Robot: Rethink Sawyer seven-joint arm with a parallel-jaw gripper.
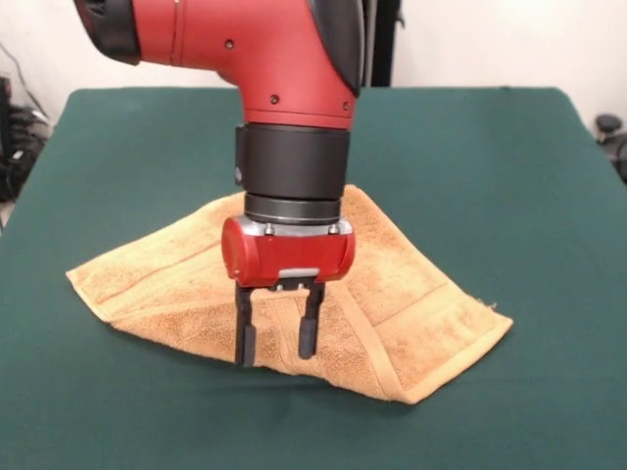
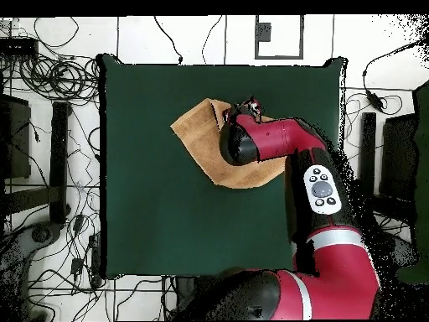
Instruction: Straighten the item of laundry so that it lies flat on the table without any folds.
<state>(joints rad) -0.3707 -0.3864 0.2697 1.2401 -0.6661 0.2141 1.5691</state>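
Gripper (image 1: 277, 333) stands fully open over the towel (image 1: 411, 304), grasping nothing; overhead, the arm (image 2: 276, 142) hides its fingers.

Seen from above, the dark green table (image 2: 159, 184) fills the middle, with the tan-orange towel (image 2: 201, 134) lying toward its far side, right of centre. The red and black arm (image 2: 289, 142) rises from the near right, crosses the table's right part and ends over the towel's right portion, hiding it. The gripper (image 2: 248, 107) shows only as a small dark tip at the towel's far edge. Cables (image 2: 59, 80) sprawl over the floor to the left
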